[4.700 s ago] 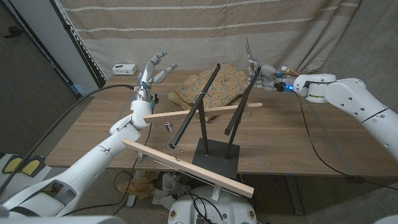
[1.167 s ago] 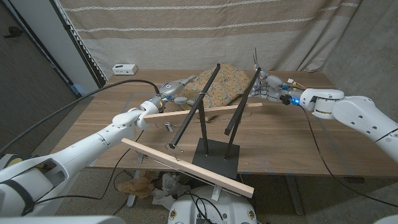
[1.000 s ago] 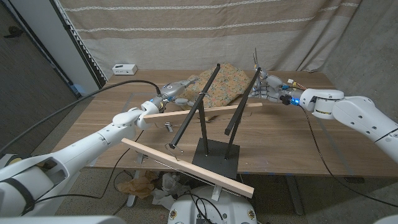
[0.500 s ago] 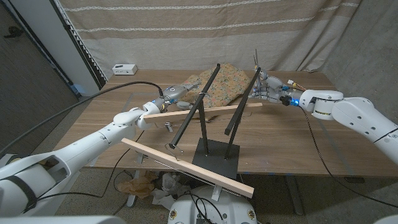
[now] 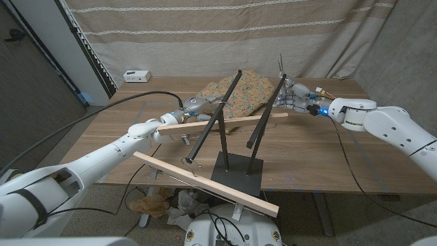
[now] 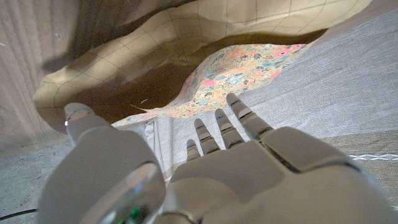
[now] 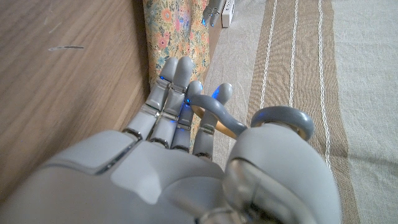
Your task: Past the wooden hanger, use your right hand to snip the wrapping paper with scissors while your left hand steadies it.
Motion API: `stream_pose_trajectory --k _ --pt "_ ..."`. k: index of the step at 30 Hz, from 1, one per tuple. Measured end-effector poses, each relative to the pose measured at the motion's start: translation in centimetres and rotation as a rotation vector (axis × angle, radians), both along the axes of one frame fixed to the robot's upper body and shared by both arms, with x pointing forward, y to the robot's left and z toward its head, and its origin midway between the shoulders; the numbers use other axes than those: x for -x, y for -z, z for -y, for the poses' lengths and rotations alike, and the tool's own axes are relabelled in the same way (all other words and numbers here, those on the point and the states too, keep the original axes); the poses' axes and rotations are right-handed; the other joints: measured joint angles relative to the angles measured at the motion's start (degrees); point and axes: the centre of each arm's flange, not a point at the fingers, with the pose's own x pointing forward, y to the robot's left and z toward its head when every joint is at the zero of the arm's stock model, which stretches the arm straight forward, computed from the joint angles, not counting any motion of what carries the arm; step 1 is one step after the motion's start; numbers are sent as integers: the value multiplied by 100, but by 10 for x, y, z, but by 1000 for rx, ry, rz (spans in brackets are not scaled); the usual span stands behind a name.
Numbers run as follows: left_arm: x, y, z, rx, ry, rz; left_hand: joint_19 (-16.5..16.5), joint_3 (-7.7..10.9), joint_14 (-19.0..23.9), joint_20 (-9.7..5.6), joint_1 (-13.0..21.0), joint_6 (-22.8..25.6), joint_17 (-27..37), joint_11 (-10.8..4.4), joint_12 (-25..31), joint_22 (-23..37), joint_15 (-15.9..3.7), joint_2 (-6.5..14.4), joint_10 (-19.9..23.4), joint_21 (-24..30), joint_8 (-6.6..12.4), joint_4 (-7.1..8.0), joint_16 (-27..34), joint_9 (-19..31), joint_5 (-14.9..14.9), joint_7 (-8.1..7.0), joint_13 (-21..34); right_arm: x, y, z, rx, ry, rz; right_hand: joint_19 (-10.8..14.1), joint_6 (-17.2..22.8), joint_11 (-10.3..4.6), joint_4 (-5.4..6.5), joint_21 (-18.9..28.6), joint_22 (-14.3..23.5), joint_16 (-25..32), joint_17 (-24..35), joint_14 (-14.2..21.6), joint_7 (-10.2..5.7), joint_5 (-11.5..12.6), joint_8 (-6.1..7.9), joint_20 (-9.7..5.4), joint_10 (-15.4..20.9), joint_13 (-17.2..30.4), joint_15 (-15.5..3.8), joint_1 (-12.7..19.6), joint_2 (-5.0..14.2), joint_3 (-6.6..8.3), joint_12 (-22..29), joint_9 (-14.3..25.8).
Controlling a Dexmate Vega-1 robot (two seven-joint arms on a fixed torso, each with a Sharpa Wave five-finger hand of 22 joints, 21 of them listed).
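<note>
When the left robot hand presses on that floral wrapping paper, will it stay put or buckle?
Likely to buckle: the wrapping paper already lies humped and curled, its gridded underside arching off the table. It looks thin and light, so it may slide unless the left robot hand flattens it.

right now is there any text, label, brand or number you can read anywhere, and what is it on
None can be read.
The white box at the table's far left corner: if it bears any marking, it is too small to tell.
The wrapping paper bears a floral print and, on its underside in the left wrist view, a plain grid; no words.
The scissors held by the right hand show no brand.
</note>
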Motion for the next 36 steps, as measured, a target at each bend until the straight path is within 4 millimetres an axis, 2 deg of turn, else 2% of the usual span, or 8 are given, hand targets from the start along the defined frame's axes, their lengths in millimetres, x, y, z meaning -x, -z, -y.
stream_pose_trajectory --k 9,22,30,36 --pt "-2 5 8 27 17 13 0 8 0 0 88 107 13 11 20 0 0 28 54 0 45 8 2 0 121 -15 0 0 0 0 0 -4 0 0 0 -1 -23 0 0 34 -22 -41 0 0 -2 0 -1 -50 0 -31 31 -23 22 -15" --pt "-6 22 17 79 24 -4 43 111 27 0 179 395 13 28 56 29 -16 289 181 44 94 112 23 -1 345 -12 -1 0 1 0 0 -8 0 0 0 -1 -47 -22 1 78 -26 -61 0 0 -43 0 -1 -96 21 -30 32 1 34 -28" --pt "-6 29 18 105 17 -17 43 171 73 0 271 834 6 44 64 22 -32 574 315 44 189 173 23 -1 570 -8 -2 1 4 -1 0 -9 -3 0 0 -1 -67 -22 -29 78 -68 -61 0 0 -44 0 -1 -85 21 0 62 -20 48 -30" --pt "-7 32 18 127 15 -25 43 177 73 0 276 971 -3 42 64 12 -32 640 372 44 201 215 23 -1 639 -15 -2 1 4 -1 0 -11 -4 0 0 -2 -67 -22 -29 118 -79 -72 0 0 -44 0 -2 -99 10 -30 92 -20 65 -24"
